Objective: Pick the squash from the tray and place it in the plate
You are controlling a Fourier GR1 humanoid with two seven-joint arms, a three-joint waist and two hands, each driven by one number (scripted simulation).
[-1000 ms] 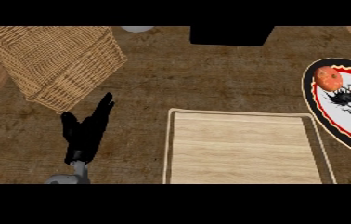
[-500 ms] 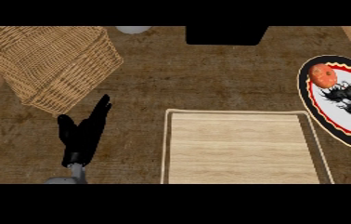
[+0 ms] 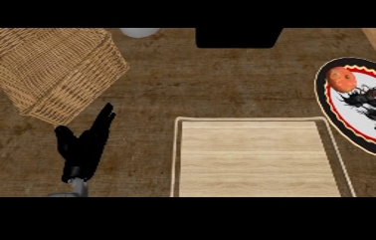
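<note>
The small round orange squash (image 3: pixel 341 78) lies on the round plate with the black rim and red, white and black pattern (image 3: pixel 324 103) at the right edge of the brown wooden worktop (image 3: pixel 220 79). The pale wooden tray (image 3: pixel 253 157) sits just beside the plate. The black left hand (image 3: pixel 84 144) rests at the lower left with straight fingers, holding nothing, near the woven wicker basket (image 3: pixel 58 69).

You have the tray (image 3: pixel 253 157) lying on the bench (image 3: pixel 220 84) at lower centre. To its right, at the edge, lies the plate (image 3: pixel 352 127), with the squash (image 3: pixel 342 78) on its far part. The basket (image 3: pixel 58 69) sits far left, your left hand (image 3: pixel 84 147) just before it.
</note>
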